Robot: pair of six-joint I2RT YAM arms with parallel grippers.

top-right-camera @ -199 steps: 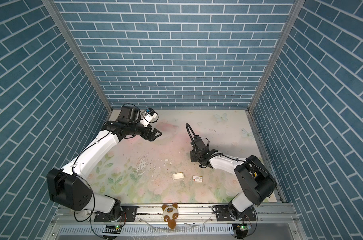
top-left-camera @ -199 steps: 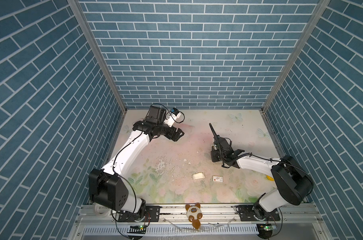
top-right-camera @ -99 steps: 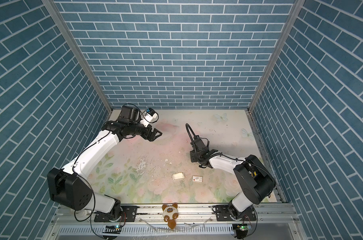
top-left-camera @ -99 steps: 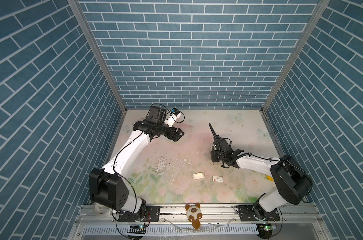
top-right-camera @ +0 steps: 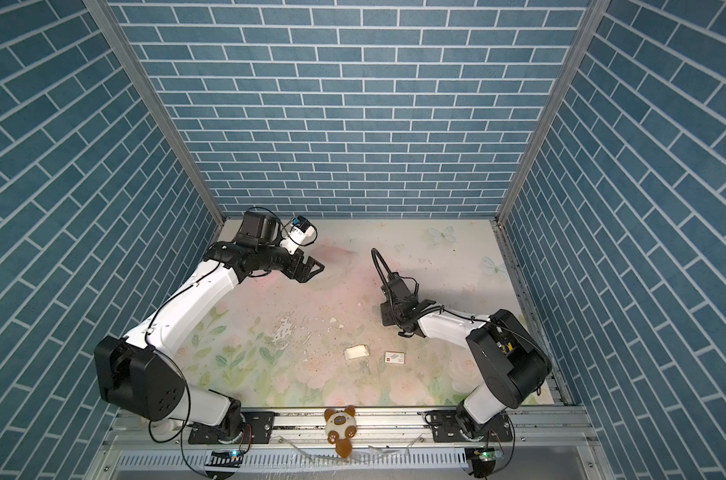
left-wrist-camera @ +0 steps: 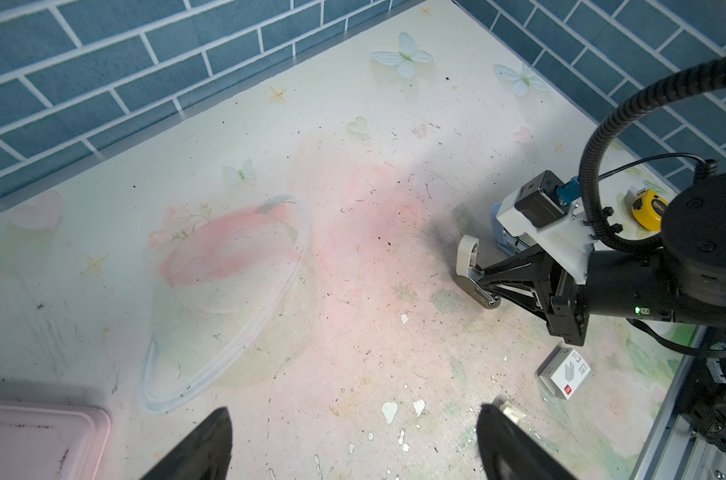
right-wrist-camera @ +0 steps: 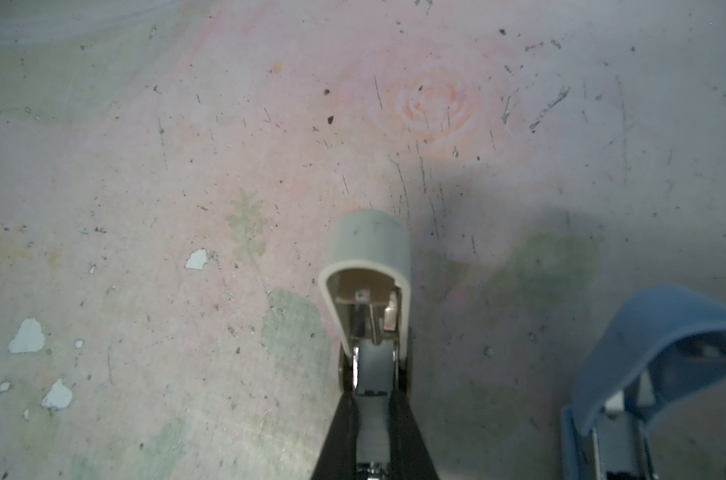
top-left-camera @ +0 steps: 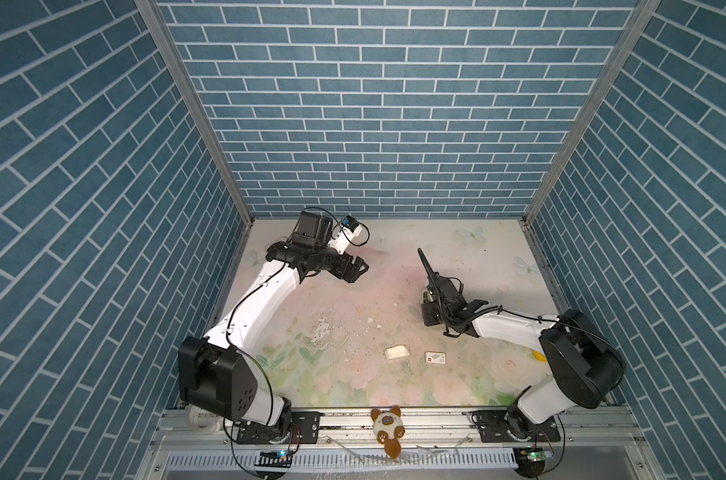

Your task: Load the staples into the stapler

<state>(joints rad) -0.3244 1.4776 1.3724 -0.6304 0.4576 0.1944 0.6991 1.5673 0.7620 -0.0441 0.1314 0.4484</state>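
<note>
Gripping a thin strip of staples at the open magazine of a cream stapler whose cover stands swung up, the right end effector is closed tight on the strip, right of centre in both top views and low over the floral surface. A blue stapler sits just beside it. The left end effector hangs over the upper left of the surface with its fingers spread wide and nothing between them — well apart from the stapler. Low in the centre of both top views lie a small white card tray and, just to its right, a white sleeve with a red mark; the staples themselves are too small to make out there. A yellow tape measure shows beyond the right arm in the left wrist view, and a pink tray edges into the same view.
</note>
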